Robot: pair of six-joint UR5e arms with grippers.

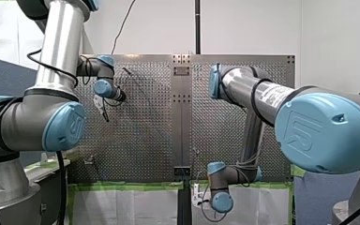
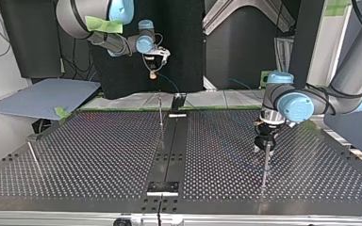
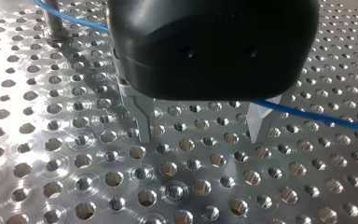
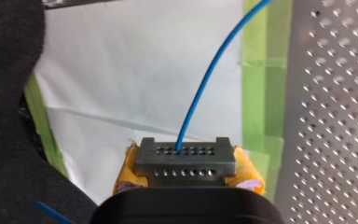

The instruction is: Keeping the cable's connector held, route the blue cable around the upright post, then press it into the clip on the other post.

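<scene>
The grey connector [image 4: 185, 158] sits between the yellow pads of my right gripper [image 4: 186, 164], which is shut on it. The blue cable [image 4: 205, 79] leaves the connector and runs toward the perforated table. In the top view my right gripper [image 2: 153, 73] hangs above the table's far edge. My left gripper [image 3: 200, 135] is open, its metal fingers [image 3: 144, 123] just above the plate. The blue cable [image 3: 317, 116] passes in front of one finger and on to an upright post [image 3: 52, 18]. In the top view my left gripper [image 2: 264, 147] is just behind a thin post [image 2: 266, 165].
Another thin post [image 2: 160, 115] stands near the table's middle seam, and a third [image 2: 34, 159] at the top view's left. A dark centre strip [image 2: 169, 150] with brackets divides the plate. Green tape [image 4: 261, 70] and white sheeting border the table's edge.
</scene>
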